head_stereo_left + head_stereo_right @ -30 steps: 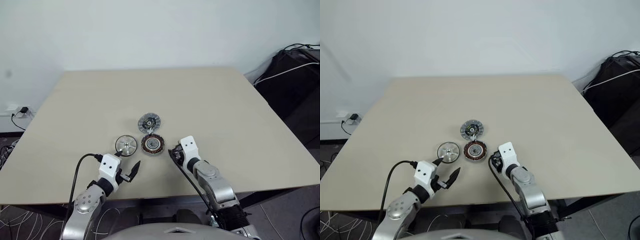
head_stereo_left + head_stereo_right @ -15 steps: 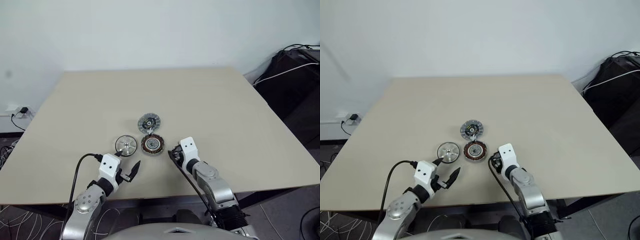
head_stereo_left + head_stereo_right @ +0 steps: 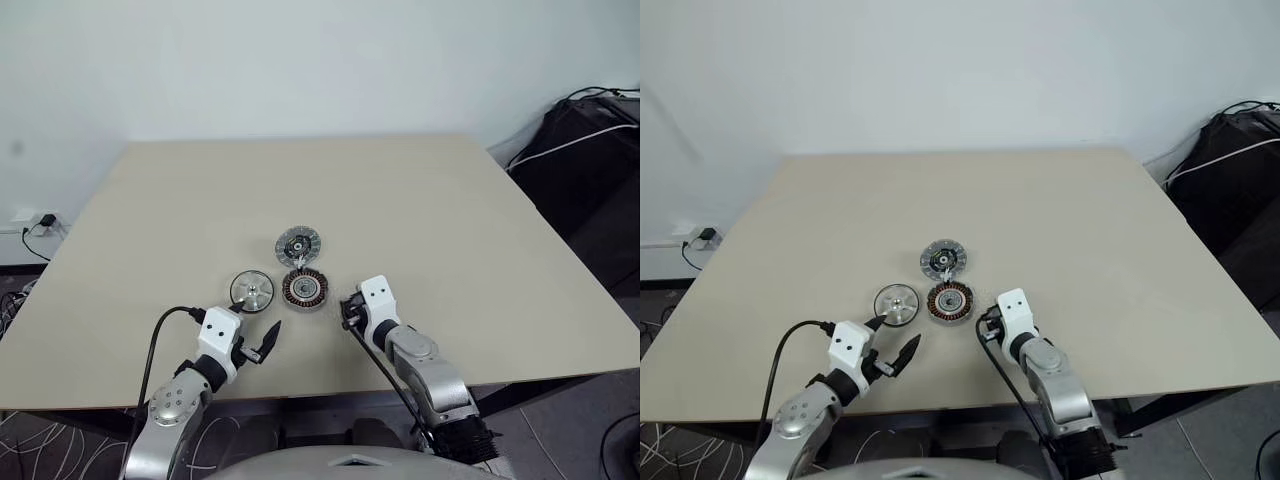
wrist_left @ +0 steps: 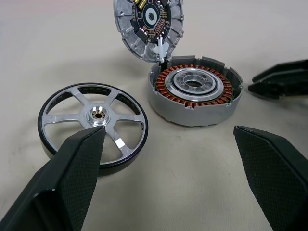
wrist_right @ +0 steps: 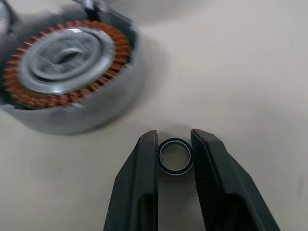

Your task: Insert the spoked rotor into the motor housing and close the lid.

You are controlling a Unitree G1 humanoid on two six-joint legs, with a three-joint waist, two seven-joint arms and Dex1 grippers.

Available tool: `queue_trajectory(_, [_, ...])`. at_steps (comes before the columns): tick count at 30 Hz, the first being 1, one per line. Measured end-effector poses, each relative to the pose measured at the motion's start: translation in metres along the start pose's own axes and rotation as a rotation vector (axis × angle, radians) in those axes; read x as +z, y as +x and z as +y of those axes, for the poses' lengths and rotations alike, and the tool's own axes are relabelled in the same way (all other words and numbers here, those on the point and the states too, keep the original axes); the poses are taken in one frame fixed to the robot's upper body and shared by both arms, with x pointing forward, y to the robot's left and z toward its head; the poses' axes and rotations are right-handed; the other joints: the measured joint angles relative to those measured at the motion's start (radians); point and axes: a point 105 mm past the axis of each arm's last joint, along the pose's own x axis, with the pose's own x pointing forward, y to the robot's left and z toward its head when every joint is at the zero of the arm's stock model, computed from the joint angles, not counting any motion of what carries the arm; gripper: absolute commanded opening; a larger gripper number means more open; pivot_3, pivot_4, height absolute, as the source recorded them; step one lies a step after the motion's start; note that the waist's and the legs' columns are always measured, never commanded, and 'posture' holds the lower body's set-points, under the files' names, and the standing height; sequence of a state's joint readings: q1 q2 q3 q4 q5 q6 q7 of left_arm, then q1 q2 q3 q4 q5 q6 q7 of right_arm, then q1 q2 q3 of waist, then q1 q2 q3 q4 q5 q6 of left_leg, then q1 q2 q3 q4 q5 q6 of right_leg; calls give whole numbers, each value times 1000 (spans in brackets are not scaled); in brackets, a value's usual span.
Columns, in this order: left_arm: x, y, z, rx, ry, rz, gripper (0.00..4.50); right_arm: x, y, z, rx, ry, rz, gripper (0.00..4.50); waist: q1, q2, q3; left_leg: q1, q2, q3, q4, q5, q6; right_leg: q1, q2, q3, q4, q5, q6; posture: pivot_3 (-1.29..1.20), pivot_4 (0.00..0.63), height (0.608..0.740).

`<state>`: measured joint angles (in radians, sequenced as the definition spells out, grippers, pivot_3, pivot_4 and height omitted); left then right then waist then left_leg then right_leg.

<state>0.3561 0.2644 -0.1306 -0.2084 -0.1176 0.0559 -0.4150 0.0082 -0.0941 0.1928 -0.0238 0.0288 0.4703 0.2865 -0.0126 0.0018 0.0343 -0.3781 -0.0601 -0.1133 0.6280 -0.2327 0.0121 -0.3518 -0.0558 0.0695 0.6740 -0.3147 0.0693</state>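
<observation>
Head views: beige worktop against a plain white wall. Dark bag and cables on the floor at the right, wall socket with a plug at the left. Three round motor parts sit near the front edge, one of each. Housing is in the middle. Rotor lies flat just to its left, apart from it. Lid is on the housing's far side, at its rim. Left claw hovers near the front edge, just short of the rotor, fingers spread wide, holding nothing. Right claw is low at the worktop, just to the right of the housing.

Left wrist view: rotor lies flat with six spokes and a small hub, right past one finger. Housing is open, copper windings ringing a silver centre. Lid stands tilted at the housing's far rim, circuit face showing. Tips of the other claw show beside the housing.

Right wrist view: right claw is pinched on one small metal ring, both fingers touching its sides. Ring sits on the worktop, near the housing but not touching it.
</observation>
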Motion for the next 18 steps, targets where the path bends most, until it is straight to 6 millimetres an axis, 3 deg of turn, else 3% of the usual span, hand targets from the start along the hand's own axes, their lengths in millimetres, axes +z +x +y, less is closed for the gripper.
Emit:
queue_trajectory(6, [1, 1, 0, -3, 2, -5, 4500, 53, 2, 15, 49, -60, -161, 674, 0, 0, 0, 0, 0, 0, 0, 0, 0, 0, 0, 0, 0, 0, 0, 0, 0, 740])
queue_trajectory(8, [2, 2, -1, -3, 0, -6, 4500, 61, 3, 21, 70, -72, -183, 674, 1, 0, 0, 0, 0, 0, 0, 0, 0, 0, 0, 0, 0, 2, -4, 0, 0, 740])
queue_trajectory(13, [1, 1, -2, -3, -4, -5, 4500, 64, 8, 36, 129, -106, -182, 674, 0, 0, 1, 0, 0, 0, 0, 0, 0, -1, 0, 0, 0, 2, -4, 0, 0, 740])
queue_trajectory(18, [0, 1, -2, -1, -7, -2, 4500, 50, 19, 44, 166, -131, -114, 674, 0, 0, 1, 0, 0, 0, 0, 0, 0, -1, 1, 0, 0, 3, -4, 0, 0, 740])
